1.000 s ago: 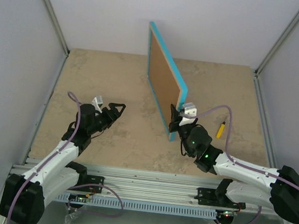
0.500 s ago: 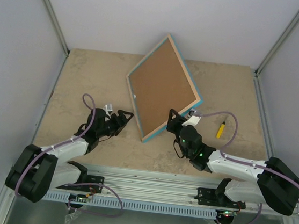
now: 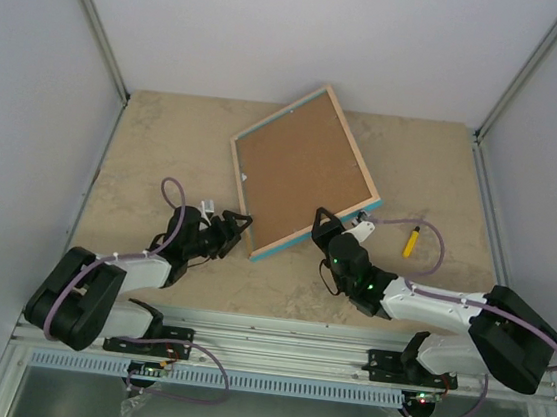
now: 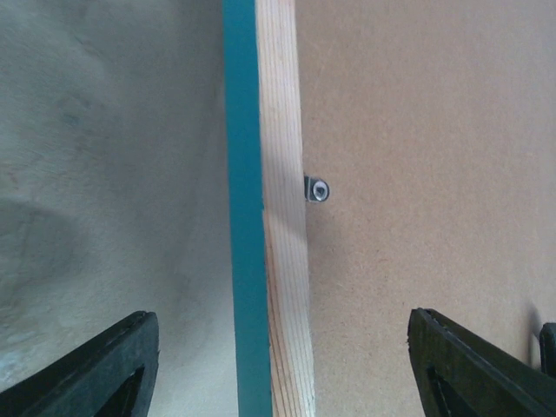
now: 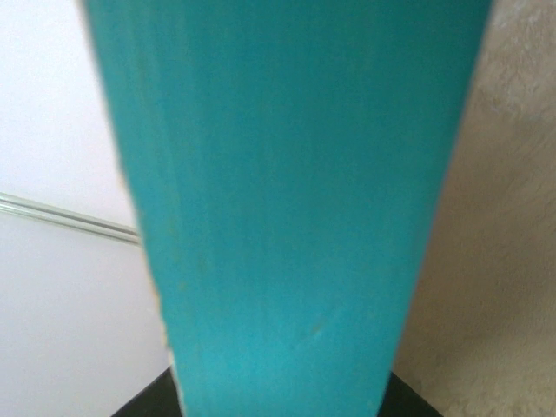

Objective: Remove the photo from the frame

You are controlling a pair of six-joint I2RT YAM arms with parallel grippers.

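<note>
Plainly, the photo cannot be seen in any view. The frame [image 3: 303, 171] sits mid-table [image 3: 165, 145] with its brown back turned up toward the overhead camera, so the print is presumably on the far face, behind that board. The frame does not lie flat but is propped at a tilt.

The right gripper [image 3: 325, 224] has its jaws nearly closed on the frame's near turquoise edge, and that edge fills its wrist view.

The left gripper [image 3: 241, 229] is just beside the near-left corner. It holds nothing, and its fingers [image 4: 113, 365] are spread wide. In its wrist view the rim runs straight away from it, between the fingers, with table to the left and board to the right. A small metal clip [image 4: 318, 188] sits ahead on the board, touching the wooden rim.

That rim is what the next move turns on. It lies between the fingers of the left gripper, and the left arm is the free and nearer one.
</note>
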